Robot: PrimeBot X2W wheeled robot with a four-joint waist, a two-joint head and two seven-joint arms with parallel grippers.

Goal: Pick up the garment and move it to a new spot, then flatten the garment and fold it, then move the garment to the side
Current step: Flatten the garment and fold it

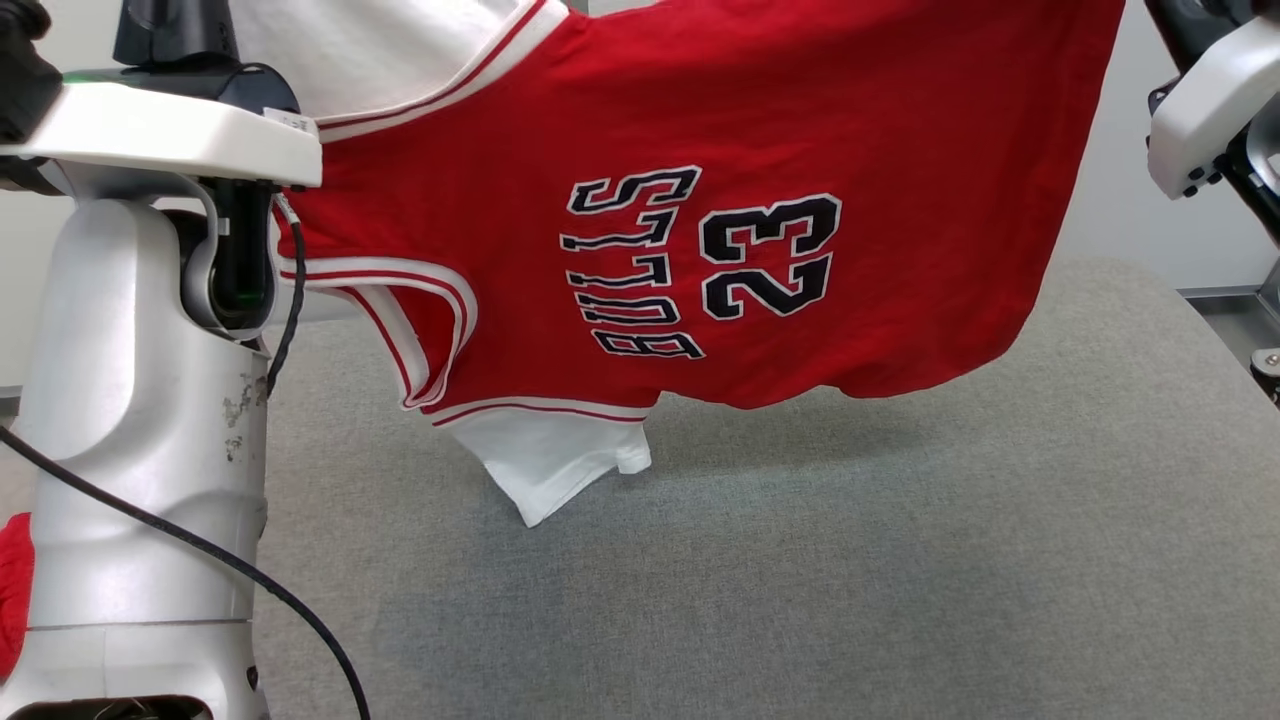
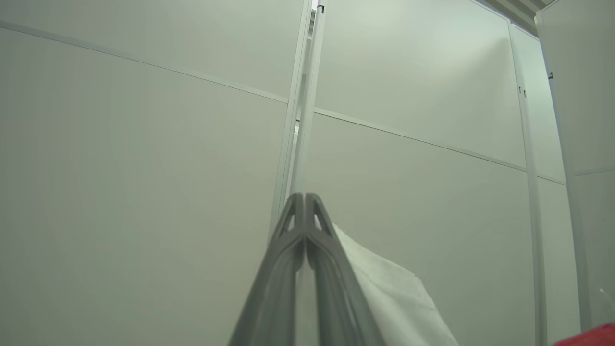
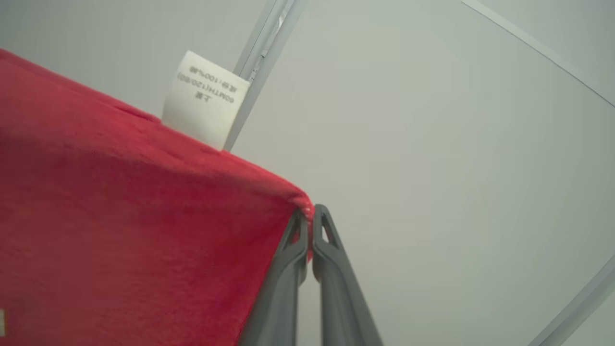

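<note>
Hanging above the grey padded table (image 1: pixel 900 580), the red jersey (image 1: pixel 900 130) is stretched with its long axis running side to side: collar end toward the robot's left, hem toward its right. Black "BULLS 23" lettering (image 1: pixel 700 262) lies turned on its side; a white sleeve (image 1: pixel 560 465) droops lowest toward the table. Jaws of the left gripper (image 2: pixel 304 204) are pressed together on white jersey cloth. Jaws of the right gripper (image 3: pixel 311 218) are clamped on the red hem corner. A white care label (image 3: pixel 205 98) stands at the hem edge.

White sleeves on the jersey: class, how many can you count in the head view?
2. The upper sleeve shows at the top left, cut off by the frame; the lower sleeve hangs beneath the red jersey, above the grey table. None seems hidden.
</note>
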